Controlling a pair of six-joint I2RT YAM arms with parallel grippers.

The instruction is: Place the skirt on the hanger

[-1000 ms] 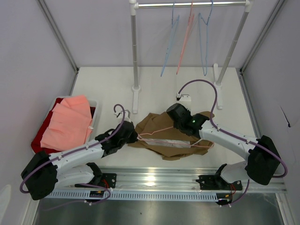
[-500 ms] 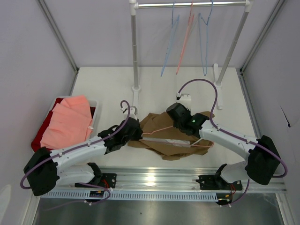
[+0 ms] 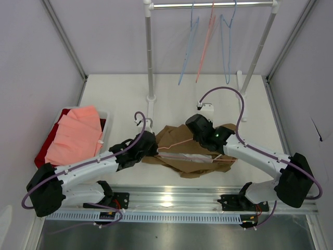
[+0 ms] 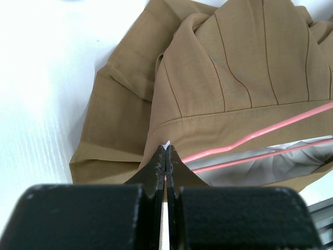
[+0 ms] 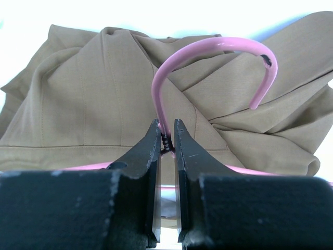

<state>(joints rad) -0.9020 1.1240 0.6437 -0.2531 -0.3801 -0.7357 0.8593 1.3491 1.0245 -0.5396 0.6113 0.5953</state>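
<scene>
The tan-brown skirt (image 3: 179, 148) lies crumpled on the table between my arms, its white lining (image 4: 260, 169) showing at the open waist. The pale-pink hanger (image 3: 179, 144) lies on it, its lower bar inside the waist opening (image 4: 250, 138). My left gripper (image 4: 166, 151) is shut on the skirt's waistband corner at its left edge (image 3: 151, 147). My right gripper (image 5: 166, 136) is shut on the hanger's twisted neck below the hook (image 5: 208, 52), over the skirt's middle (image 3: 200, 130).
A white bin (image 3: 47, 153) with red cloth and a salmon-pink folded garment (image 3: 75, 135) stands at the left. A clothes rack (image 3: 151, 62) at the back carries blue hangers (image 3: 226, 47) and a pink one (image 3: 205, 47). A metal rail (image 3: 177, 198) runs along the near edge.
My left gripper moved slightly up and to the right, still shut on the waistband corner. My right gripper with the hanger barely shifted.
</scene>
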